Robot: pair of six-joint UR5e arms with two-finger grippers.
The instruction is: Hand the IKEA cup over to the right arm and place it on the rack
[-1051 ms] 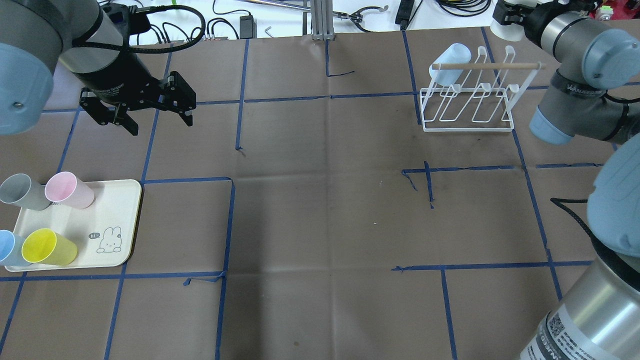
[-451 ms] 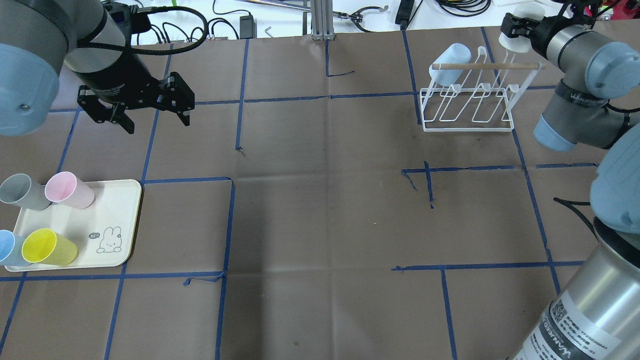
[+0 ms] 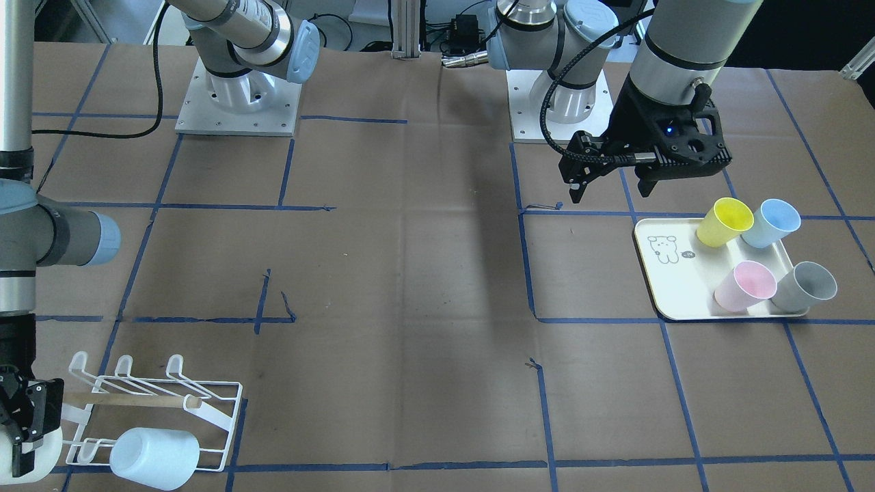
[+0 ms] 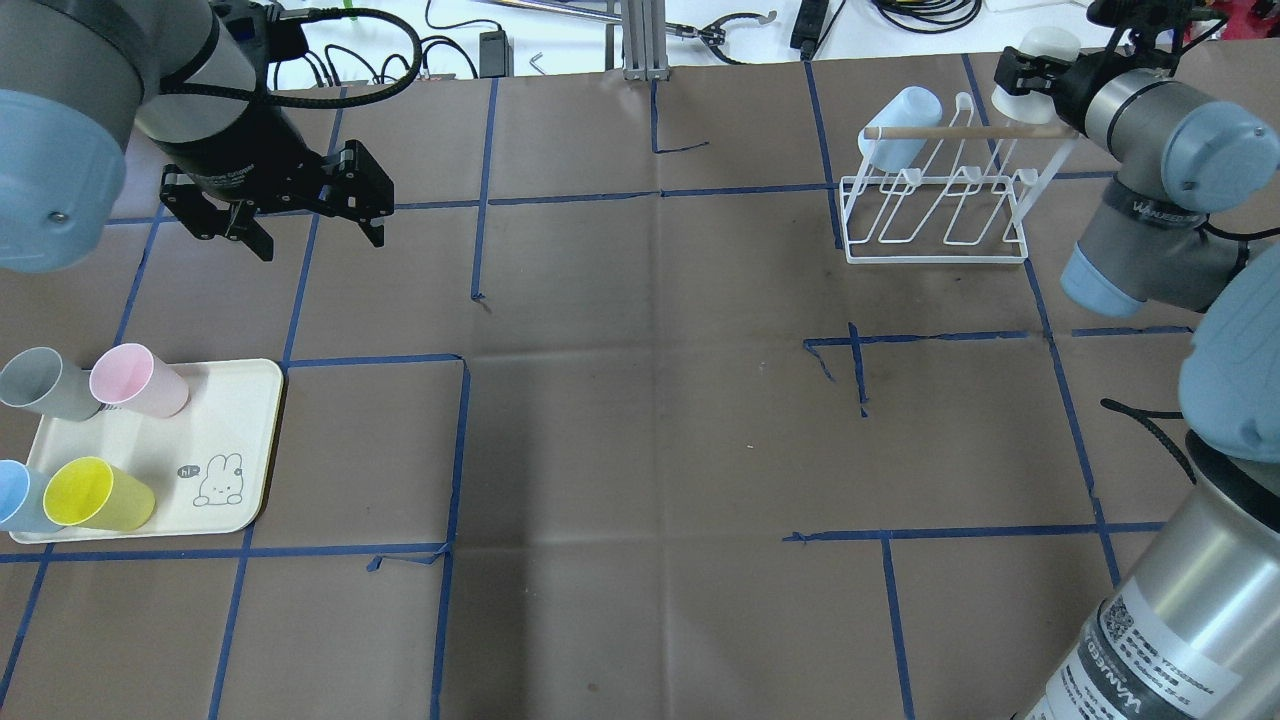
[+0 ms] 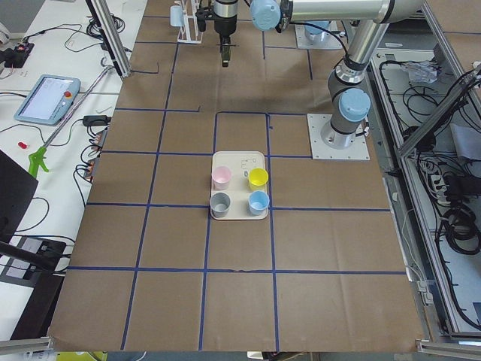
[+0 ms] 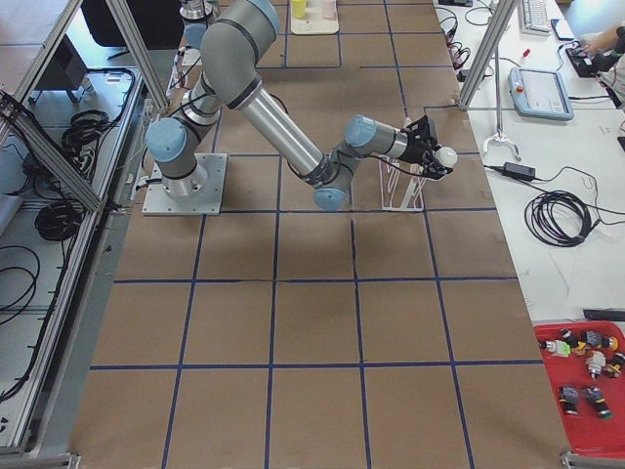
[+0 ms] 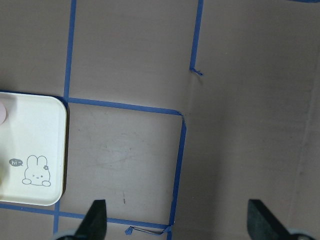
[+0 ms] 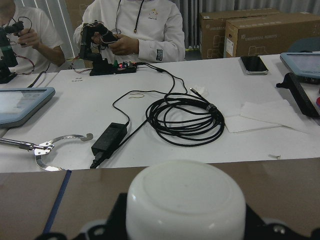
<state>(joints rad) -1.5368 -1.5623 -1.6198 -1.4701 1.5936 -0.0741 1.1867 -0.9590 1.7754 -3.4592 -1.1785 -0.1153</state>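
Four cups (image 4: 98, 495) stand on one tray (image 4: 235, 400); one pale blue cup (image 4: 903, 122) hangs on the rack (image 4: 935, 258); left gripper (image 4: 320, 245) spread wide, empty; right gripper (image 4: 1030, 78) clamped on one white cup (image 8: 185, 200).

In the right wrist view we see only the base of the white cup (image 8: 186, 202); the bottom edge cuts off its rim, and the right pincer (image 3: 31, 437) is cropped by the front-facing view's left edge. Overhead, the blue cup (image 4: 14, 497) on the tray (image 4: 240, 400) runs off the left edge. From the left end, the rack (image 5: 189, 22) is too small for us to read its prongs.
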